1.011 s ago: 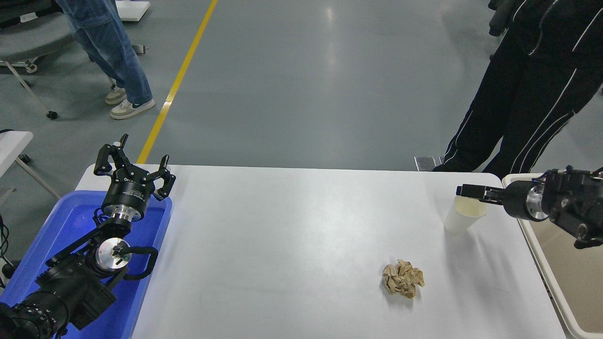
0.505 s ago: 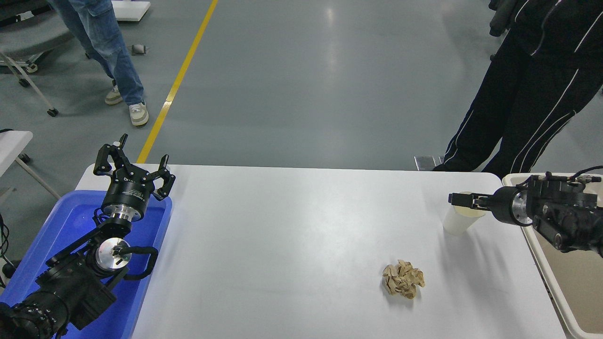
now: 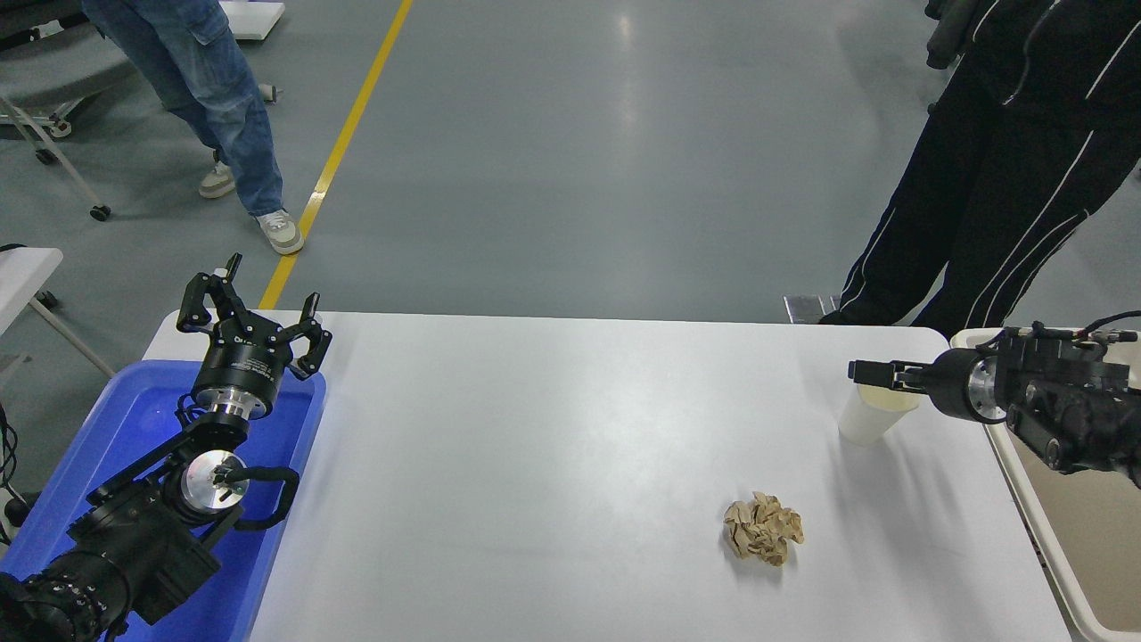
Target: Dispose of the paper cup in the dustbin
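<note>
Risk: the thin paper cup point(image 3: 876, 414) could have crumpled, or slipped and tipped onto the surface point(image 3: 553, 464), if the pinch at its rim was shallow or the lift came at an angle. It might also have caught the rim of the dustbin point(image 3: 1025, 508) on the way across, since the bin's edge lay right beside it.

Cup position: upright on the surface near its 2 o'clock corner, just inside the right edge, with the dustbin at its 3 o'clock.

Cup relative to end effector: the right end effector point(image 3: 863, 372) reached in from 3 o'clock, lying level across the cup's mouth, its tip over the far-left part of the rim.

Right end effector state: the fingers looked drawn together into a narrow line at the rim; whether they truly held the cup wall, I could not tell.

Left end effector point(image 3: 252, 314): parked at 9 o'clock above the blue tub point(image 3: 143, 419), fingers spread, holding nothing.

Paper ball point(image 3: 763, 529): at the cup's 7 o'clock, well apart, out of the path to the bin.
</note>
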Motion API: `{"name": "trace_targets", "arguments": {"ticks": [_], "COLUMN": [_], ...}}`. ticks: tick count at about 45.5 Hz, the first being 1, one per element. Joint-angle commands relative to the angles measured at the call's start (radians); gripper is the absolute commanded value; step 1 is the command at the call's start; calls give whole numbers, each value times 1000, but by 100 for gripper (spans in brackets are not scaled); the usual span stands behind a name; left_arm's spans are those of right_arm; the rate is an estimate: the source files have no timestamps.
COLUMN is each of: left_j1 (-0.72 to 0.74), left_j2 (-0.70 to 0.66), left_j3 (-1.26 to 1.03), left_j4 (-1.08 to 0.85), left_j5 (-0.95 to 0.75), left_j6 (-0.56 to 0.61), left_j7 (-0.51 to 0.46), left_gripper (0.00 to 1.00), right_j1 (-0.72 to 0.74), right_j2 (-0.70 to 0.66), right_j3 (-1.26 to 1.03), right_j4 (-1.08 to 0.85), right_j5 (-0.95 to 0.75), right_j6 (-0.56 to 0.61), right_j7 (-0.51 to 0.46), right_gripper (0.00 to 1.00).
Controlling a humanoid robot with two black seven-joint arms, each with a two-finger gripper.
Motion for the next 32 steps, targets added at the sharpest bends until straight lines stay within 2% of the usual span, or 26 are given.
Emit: {"name": "trace_targets", "arguments": {"ticks": [1,22,27,30,32], "left_j1": [0,0,0,0,0], "left_j2": [0,0,0,0,0], "left_j3": [2,0,0,0,0], "left_j4": [0,0,0,0,0], "left_j5": [0,0,0,0,0], "left_j6": [0,0,0,0,0], "left_j7": [0,0,0,0,0], "left_gripper": [100,100,100,100,100], "right_j1": [1,-31,-45,-57,-60], "right_j2": [-14,-40,-37,-33,-31], "right_j3": [-2,-8,-8,-11,-14], "right_j4": [-1,-1,-4,-4,-2], "right_j5": [-1,-4,-4,-6,-7], "right_j6": [2,-3,-39,-84,-105], "right_j7": [0,0,0,2,2], "right_gripper": [99,99,96,93,86]}}
